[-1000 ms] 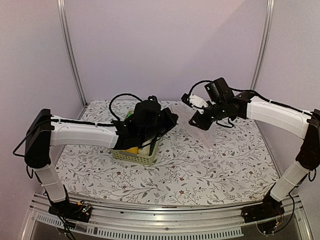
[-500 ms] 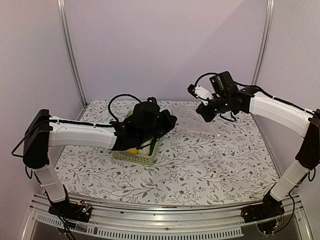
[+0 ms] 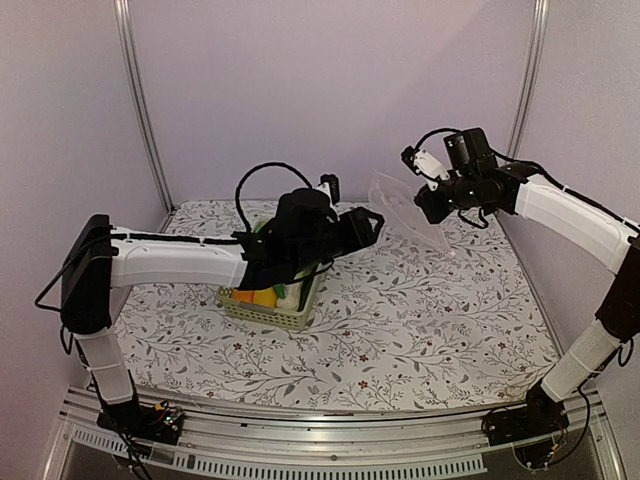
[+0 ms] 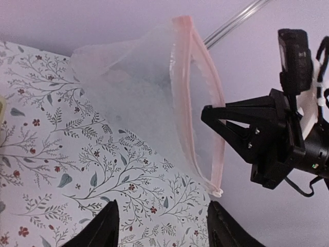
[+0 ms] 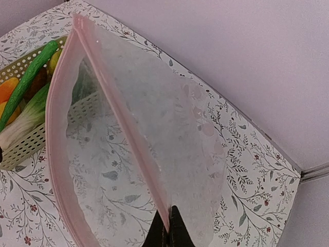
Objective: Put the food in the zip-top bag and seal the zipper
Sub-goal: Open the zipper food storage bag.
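My right gripper [image 5: 168,229] is shut on one lip of the zipper [image 5: 110,98], a pink strip. It holds the clear zip-top bag [image 5: 169,134] in the air with its mouth gaping. In the top view the bag [image 3: 402,205] hangs from that gripper [image 3: 430,205] at the back right. My left gripper [image 3: 368,228] is just left of the bag, open and empty. Its fingers [image 4: 105,229] stand wide apart below the bag's mouth [image 4: 198,103]. The food stays in the basket: a green cucumber [image 5: 31,77], a bok choy [image 5: 23,123] and orange pieces [image 5: 6,90].
The pale green lattice basket [image 3: 268,314] stands on the flowered cloth under my left forearm. Metal posts [image 3: 140,100] rise at both back corners in front of the plain wall. The right arm's black wrist [image 4: 262,139] is close to the bag's mouth in the left wrist view.
My right gripper lifted the bag up and to the right. My left gripper opened, let go of the bag and swung right toward it.
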{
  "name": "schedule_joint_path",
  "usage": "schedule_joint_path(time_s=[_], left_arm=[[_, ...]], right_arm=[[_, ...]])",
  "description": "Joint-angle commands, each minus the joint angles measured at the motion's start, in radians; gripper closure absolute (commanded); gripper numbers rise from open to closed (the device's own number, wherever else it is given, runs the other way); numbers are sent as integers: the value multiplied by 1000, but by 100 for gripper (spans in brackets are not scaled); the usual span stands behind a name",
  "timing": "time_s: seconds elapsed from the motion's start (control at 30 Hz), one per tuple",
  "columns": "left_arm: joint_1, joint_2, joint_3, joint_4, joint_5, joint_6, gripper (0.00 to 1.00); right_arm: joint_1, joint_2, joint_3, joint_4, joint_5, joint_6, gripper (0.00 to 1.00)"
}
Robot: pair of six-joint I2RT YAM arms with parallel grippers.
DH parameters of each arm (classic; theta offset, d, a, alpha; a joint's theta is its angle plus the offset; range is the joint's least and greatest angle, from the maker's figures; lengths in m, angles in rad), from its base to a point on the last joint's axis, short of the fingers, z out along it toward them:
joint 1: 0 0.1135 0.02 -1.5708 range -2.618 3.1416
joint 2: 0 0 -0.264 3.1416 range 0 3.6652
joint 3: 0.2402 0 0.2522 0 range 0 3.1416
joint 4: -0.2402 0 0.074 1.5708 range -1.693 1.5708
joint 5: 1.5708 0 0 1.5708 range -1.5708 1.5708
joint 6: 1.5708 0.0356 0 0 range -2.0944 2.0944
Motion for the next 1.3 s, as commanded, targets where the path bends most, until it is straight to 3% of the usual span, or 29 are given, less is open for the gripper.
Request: schedule_joint_path(time_s=[0.0,0.17,0.4,0.53,0.7,0.8,0.97,1.13,1.27], left_arm=[[1,-4,44,10,10,119,35],[-26,68,75,26,-9,67,32],[-30,204,238,20,-46,24,32],[-24,291,361,-79,-63,-22,33],[-6,380,456,-190,-52,-151,48],[-8,394,448,-205,-43,-186,57],[-9,389,392,-196,-36,-216,64],[-9,400,404,-178,-12,-167,63],[-9,416,485,-88,59,45,51]], right_arm=[[-13,-22,-15,19,16,39,100],[-13,-5,4,25,-9,70,100],[-13,15,-10,25,-33,85,100],[-12,13,-27,25,-78,87,100],[-12,2,-36,25,-54,81,100],[-21,-7,-32,28,31,70,100],[-96,-31,-4,19,33,68,100],[-125,-57,-26,16,10,61,100],[-126,-62,-57,14,-24,61,100]])
